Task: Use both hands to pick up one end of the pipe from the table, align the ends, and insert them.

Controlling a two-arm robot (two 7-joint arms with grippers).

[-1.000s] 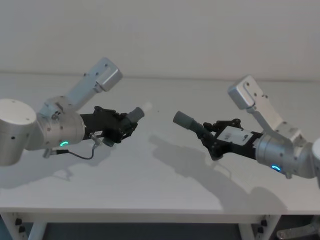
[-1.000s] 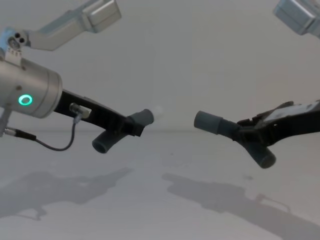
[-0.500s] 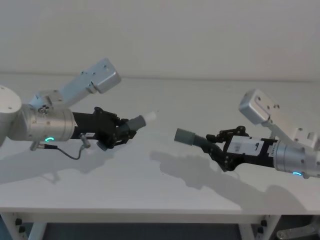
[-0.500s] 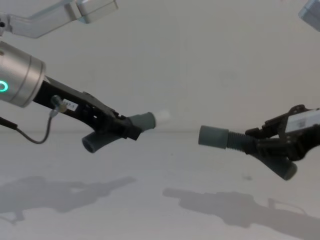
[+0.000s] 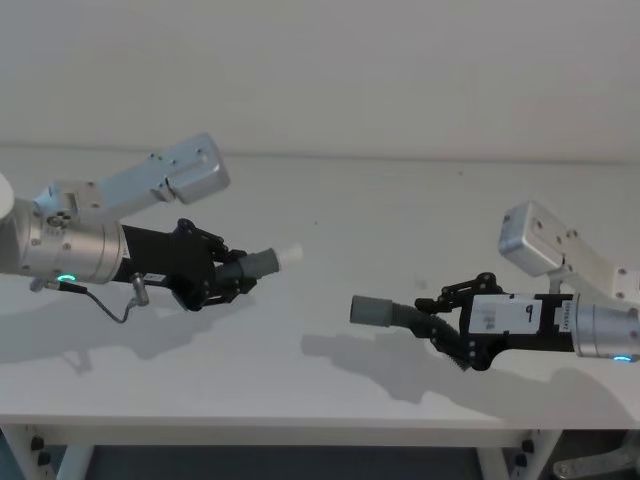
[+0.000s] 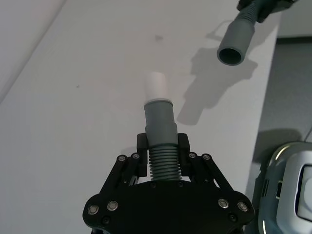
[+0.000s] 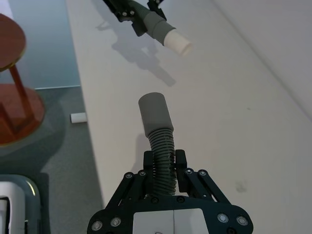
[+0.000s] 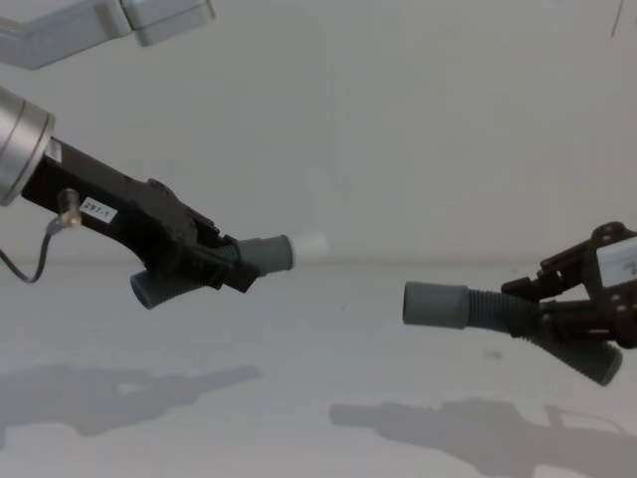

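Both pipe pieces are held in the air above the table. My left gripper is shut on the corrugated part of one grey piece. Its white tip points right and slightly up. In the left wrist view the fingers clamp that piece, with the white tip ahead. My right gripper is shut on the corrugated middle of the other piece. Its grey collar points left and lies level, lower than the tip. A clear gap separates the two ends.
The pale table's front edge runs below both arms. Off the table, the right wrist view shows a brown round stool on the floor and a small white object beside it.
Both arms have dropped and drawn toward the table's front. The right piece has levelled from pointing up-left to horizontal. The left piece has moved left, and the collar now sits lower than the tip.
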